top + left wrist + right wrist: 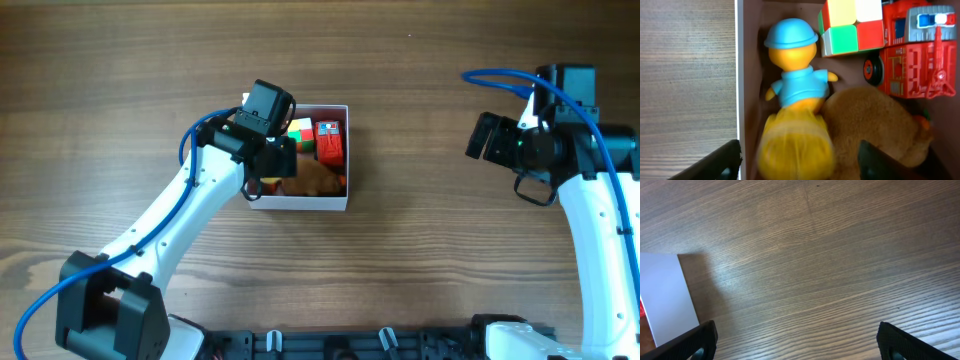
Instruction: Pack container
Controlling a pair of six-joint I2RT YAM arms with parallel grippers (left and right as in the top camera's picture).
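The container [300, 203] sits a little left of the middle of the table [450, 280]. My left claw [275, 165] hangs over its left half, and my right claw [484, 138] is well apart from it, out to the right. In the left wrist view, the left claw [800, 162] has its fingers spread wide above a yellow figure [795, 85] with a blue cap, touching nothing. The right claw [800, 345] is likewise apart, over bare wood. The box wall [740, 75] looks thin, so I judge it light and easily bent, and likely to slide on the smooth wood if nudged. The cube [850, 25], fire truck [915, 50] and brown plush [875, 125] inside add some weight. I would pinch a wall at its rim near a corner, where it should be stiffest. The side facing my right claw [665, 300] looks unobstructed.
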